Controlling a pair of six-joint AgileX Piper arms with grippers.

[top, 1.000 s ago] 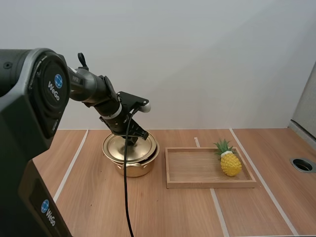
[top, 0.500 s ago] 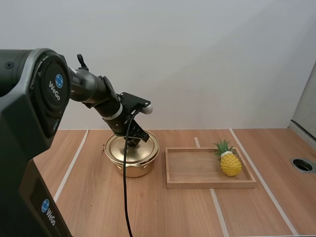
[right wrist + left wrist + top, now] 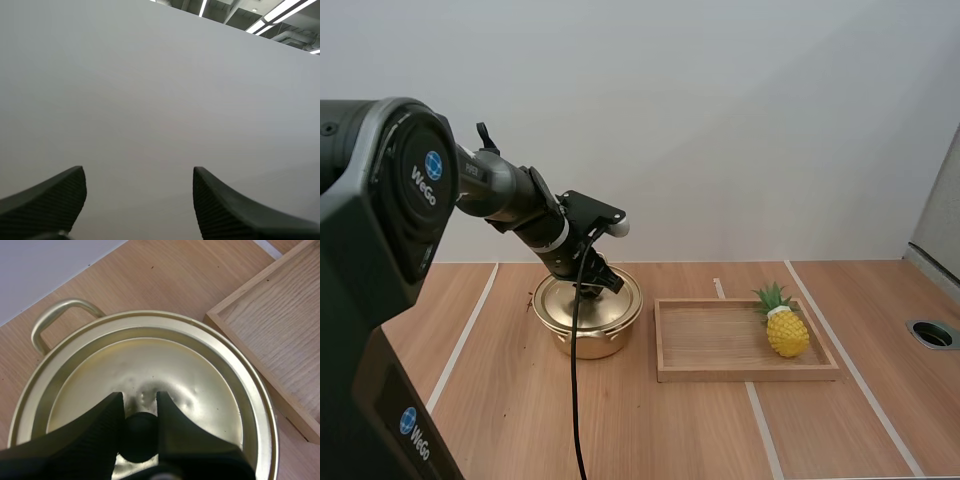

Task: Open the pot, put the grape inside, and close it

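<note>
Left gripper (image 3: 596,286) is down on the pot (image 3: 586,337), fingers (image 3: 95,430) clamped either side of the black knob (image 3: 138,436) at the centre of the lid (image 3: 200,390). Pot stands upright on the table (image 3: 670,430). The lid sits level inside the rim with the knob axis pointing straight up into the gripper. The pot is round, so it has no long axis as such. One loop handle (image 3: 59,316) shows in the left wrist view, on the side of the pot facing the far wall. Pot is left of centre and toward the far side of the table, just beside the tray's left short end; can't tell if they touch. The tray's long axis runs left-right across the table. The fruit in it is a pineapple (image 3: 788,332), at the right far end, with its crown end toward the far wall and angled slightly toward the pot. Can't tell if it stands or leans. Right gripper (image 3: 137,170) is off the work, fingers spread wide with nothing between them, facing a plain grey surface. The table is light wood with pale tape lines (image 3: 462,335) running front to back, and there's a round cable hole (image 3: 933,334) near the right edge. A plain pale wall (image 3: 740,130) stands behind the table.
</note>
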